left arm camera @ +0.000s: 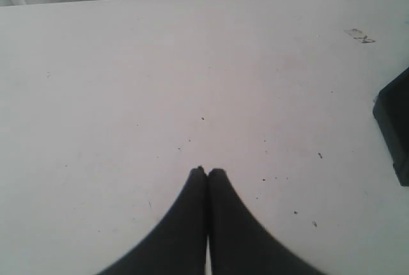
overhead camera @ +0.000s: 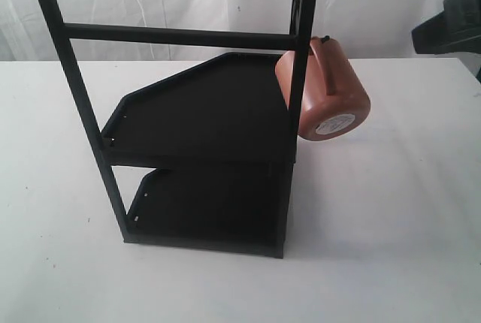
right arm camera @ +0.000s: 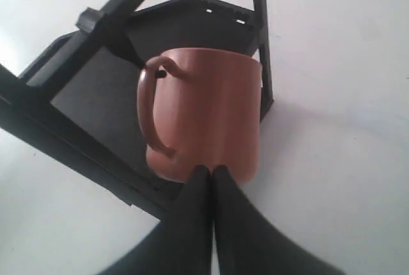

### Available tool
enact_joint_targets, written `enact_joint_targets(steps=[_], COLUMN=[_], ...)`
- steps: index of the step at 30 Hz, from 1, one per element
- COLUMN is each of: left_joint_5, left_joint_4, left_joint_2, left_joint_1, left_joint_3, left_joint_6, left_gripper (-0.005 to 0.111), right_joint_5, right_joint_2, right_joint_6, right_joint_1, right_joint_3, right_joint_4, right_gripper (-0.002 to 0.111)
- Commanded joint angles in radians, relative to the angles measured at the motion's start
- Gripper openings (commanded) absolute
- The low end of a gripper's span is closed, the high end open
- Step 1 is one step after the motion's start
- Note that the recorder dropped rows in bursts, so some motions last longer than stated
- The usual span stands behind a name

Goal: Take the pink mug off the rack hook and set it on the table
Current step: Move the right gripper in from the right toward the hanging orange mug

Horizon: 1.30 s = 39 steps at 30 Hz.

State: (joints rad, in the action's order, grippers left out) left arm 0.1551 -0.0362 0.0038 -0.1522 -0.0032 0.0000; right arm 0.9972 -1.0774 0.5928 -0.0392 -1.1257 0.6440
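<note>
The pink mug (overhead camera: 331, 90) hangs by its loop handle from the rack hook (overhead camera: 325, 38) on the right upright post of the rack (overhead camera: 203, 113), its white-stickered base facing the camera. The right wrist view has the mug (right arm camera: 208, 112) side-on, with the hook's tip (right arm camera: 161, 74) inside the handle. My right gripper (right arm camera: 212, 170) is shut and empty, pointing at the mug from a distance. Over the bare table (left arm camera: 160, 77), my left gripper (left arm camera: 208, 171) is shut and empty. Only the right gripper's fingers appear in the exterior view.
A dark part of the right arm (overhead camera: 451, 22) shows at the exterior view's top right edge. The rack's two flat trays sit left of the mug, the lower tray (overhead camera: 210, 210) near the table (overhead camera: 391, 225). A rack corner (left arm camera: 393, 128) shows in the left wrist view.
</note>
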Motion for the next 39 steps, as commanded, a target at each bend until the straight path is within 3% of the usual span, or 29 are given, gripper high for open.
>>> enact_joint_targets(steps=[1,11,39], left_joint_5=[-0.005,-0.005,-0.005], left_joint_4=[-0.009,-0.009,-0.009], left_joint_2=[-0.004,-0.004,-0.004], left_joint_1=[0.006,0.006,0.006], left_joint_3=[0.003,0.003,0.003], left_joint_6=[0.0,0.0,0.0], left_gripper=[0.0,0.0,0.0], right_joint_5=[0.01,0.125,0.076], right_joint_2=[-0.043,-0.103,-0.101], right_joint_6=[0.112,0.372,0.425], right_joint_1=[0.0,0.0,-0.031], right_joint_3=[-0.001,-0.001,-0.001], right_joint_4=[0.122,0.3,0.354], right_gripper=[0.0,0.0,0.0])
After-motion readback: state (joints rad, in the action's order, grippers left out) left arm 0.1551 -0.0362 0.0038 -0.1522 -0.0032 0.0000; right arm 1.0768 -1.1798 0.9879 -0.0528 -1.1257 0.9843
